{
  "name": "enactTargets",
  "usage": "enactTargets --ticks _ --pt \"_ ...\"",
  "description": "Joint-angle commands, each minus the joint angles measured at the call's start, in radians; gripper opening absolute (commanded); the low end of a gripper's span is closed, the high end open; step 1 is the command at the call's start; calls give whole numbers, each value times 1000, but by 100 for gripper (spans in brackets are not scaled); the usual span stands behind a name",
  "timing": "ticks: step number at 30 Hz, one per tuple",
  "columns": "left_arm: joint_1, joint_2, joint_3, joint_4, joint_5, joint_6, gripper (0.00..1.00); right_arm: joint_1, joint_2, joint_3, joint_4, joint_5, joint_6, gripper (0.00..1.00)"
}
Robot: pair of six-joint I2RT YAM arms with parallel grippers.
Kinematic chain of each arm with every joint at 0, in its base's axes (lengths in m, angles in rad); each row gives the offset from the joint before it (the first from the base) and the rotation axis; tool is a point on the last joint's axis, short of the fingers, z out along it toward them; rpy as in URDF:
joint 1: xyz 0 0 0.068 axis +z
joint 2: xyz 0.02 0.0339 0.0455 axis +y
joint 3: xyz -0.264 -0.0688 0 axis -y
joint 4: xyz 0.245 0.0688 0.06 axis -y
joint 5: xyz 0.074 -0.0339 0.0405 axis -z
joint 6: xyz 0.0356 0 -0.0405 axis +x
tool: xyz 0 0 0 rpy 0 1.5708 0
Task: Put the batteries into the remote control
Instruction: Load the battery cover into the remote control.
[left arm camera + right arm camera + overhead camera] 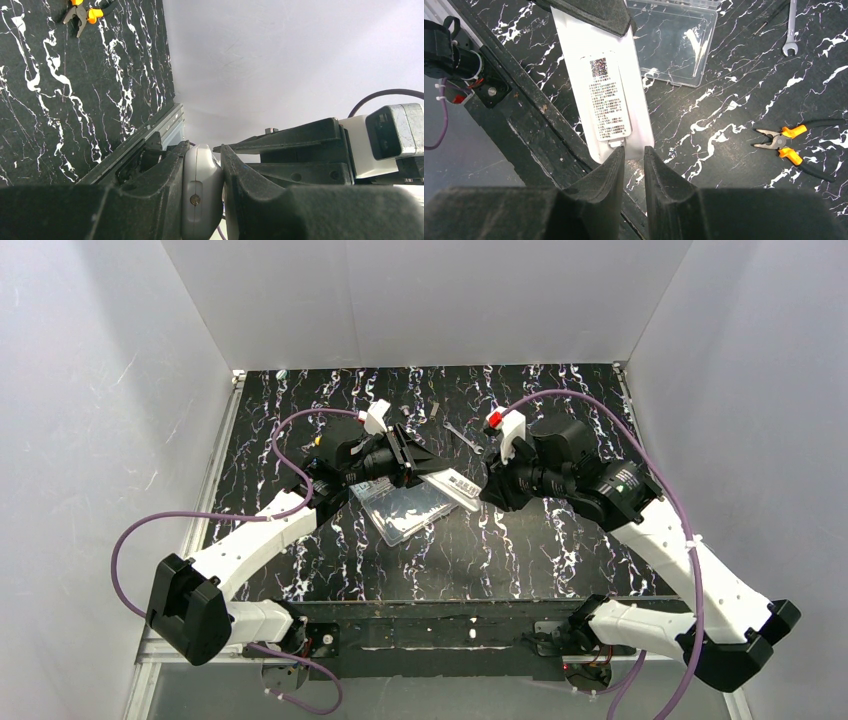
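Note:
The slim white remote control (455,485) is held in the air over the middle of the table, its printed label up. My left gripper (410,462) is shut on its far end; in the left wrist view the remote (200,190) shows end-on, squeezed between both fingers (150,200). My right gripper (487,490) is at the other end. In the right wrist view its fingertips (634,152) stand almost together with a narrow empty gap, the left one touching the small tab at the end of the remote (604,90). I see no batteries.
A clear plastic compartment box (405,508) lies under the remote, also in the right wrist view (674,40). Orange-handled pliers (781,142) and a small wrench (791,27) lie on the black marble table. White walls close in on three sides.

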Motion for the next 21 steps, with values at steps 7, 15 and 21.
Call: enactTargets --ticks 7,15,21 --pt "-5 -23 27 44 45 23 0 -3 54 58 18 -46 -8 27" --pt "-5 -22 32 15 60 43 0 -3 124 102 -20 -54 -16 24" --pt "-5 -17 35 16 65 43 0 -3 158 131 -33 -56 -19 24"
